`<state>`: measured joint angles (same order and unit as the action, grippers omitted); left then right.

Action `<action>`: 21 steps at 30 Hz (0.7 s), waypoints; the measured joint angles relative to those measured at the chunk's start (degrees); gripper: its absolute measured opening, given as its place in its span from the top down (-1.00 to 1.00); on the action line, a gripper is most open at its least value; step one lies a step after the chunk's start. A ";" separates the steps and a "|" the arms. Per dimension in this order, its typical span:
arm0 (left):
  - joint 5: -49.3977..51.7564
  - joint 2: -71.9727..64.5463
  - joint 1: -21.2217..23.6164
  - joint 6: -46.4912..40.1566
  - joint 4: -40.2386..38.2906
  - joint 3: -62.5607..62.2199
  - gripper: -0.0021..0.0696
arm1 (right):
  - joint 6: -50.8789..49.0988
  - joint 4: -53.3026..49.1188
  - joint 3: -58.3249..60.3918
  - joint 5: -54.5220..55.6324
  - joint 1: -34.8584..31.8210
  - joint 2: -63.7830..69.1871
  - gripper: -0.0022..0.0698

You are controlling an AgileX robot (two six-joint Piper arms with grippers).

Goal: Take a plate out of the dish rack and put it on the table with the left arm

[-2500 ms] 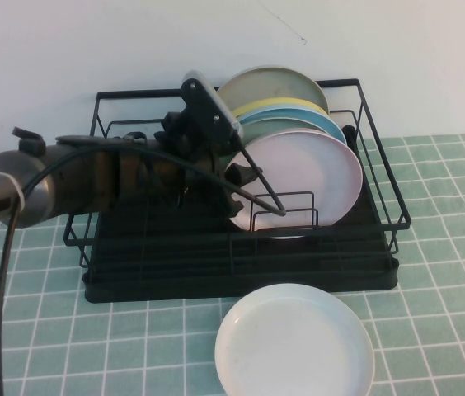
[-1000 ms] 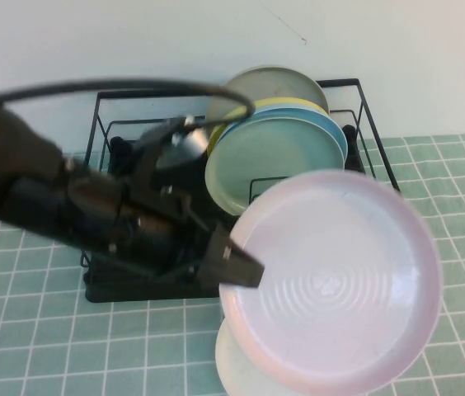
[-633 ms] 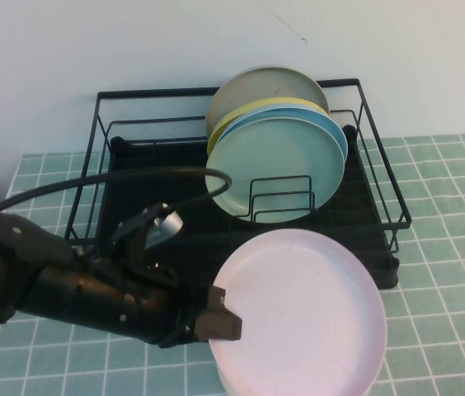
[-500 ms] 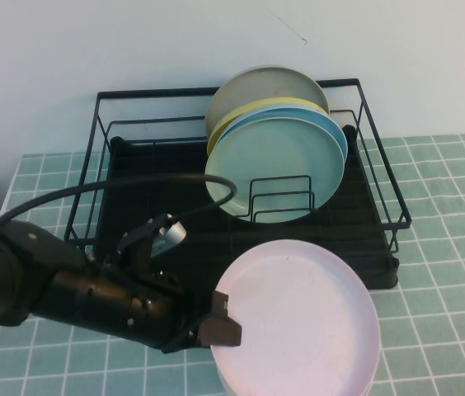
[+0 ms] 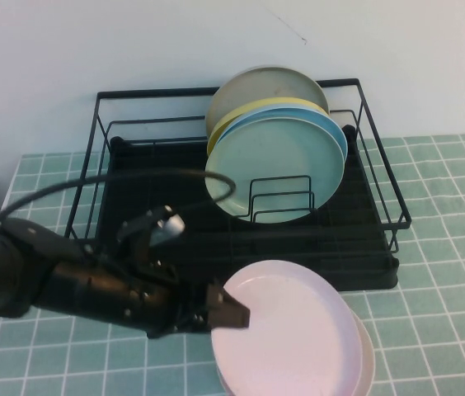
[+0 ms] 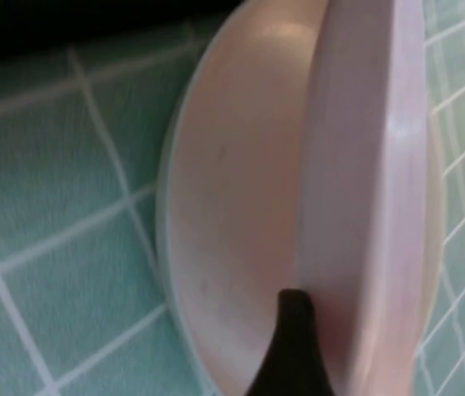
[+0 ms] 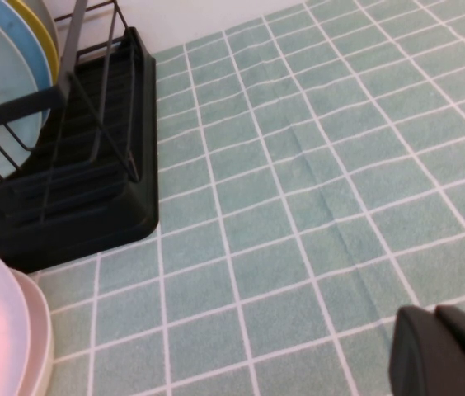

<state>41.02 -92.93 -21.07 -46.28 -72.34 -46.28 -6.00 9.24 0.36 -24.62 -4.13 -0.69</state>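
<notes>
My left gripper [image 5: 231, 314] is shut on the left rim of the pale pink plate [image 5: 286, 334]. It holds the plate tilted, low over the white plate [image 5: 365, 360] on the green tiled table [image 5: 439, 272], in front of the black dish rack [image 5: 133, 165]. In the left wrist view the pink plate [image 6: 364, 165] shows edge-on, with one black finger [image 6: 295, 346] against it. I cannot tell whether the two plates touch. My right gripper [image 7: 440, 351] is shut and empty above bare tiles to the right of the rack [image 7: 76, 190]. It is out of the high view.
Several plates stand in the rack's wire divider: a mint-green one [image 5: 275, 169] in front, blue and yellow ones behind it, and a beige one [image 5: 265, 87] at the back. The rack's left half holds nothing. A white wall stands behind.
My left arm pulled the pink plate out of the rack, swung it forward and down, and has brought it, still tilted, low over the white plate.
</notes>
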 joint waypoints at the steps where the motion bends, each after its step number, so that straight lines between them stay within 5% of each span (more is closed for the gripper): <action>1: 0.35 0.69 0.49 -0.01 -0.17 -0.37 -0.43 | 0.00 0.00 0.00 0.00 0.00 0.00 0.94; 9: 4.11 11.86 9.56 2.35 6.75 -1.77 -0.43 | 0.00 0.00 0.00 0.00 0.00 0.00 0.94; 12: 6.00 17.31 13.73 3.30 12.03 -1.77 -0.15 | 0.00 0.00 0.00 0.00 0.00 0.00 0.94; 16: 8.23 25.44 15.64 3.31 18.66 -1.77 0.62 | 0.00 0.00 0.00 0.00 0.00 0.00 0.94; 21: 9.10 36.07 15.88 3.81 21.08 -1.77 0.90 | 0.00 0.00 0.00 0.00 0.00 0.00 0.94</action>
<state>50.12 -56.85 -5.19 -42.47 -51.26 -48.04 -6.00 9.24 0.36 -24.62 -4.13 -0.69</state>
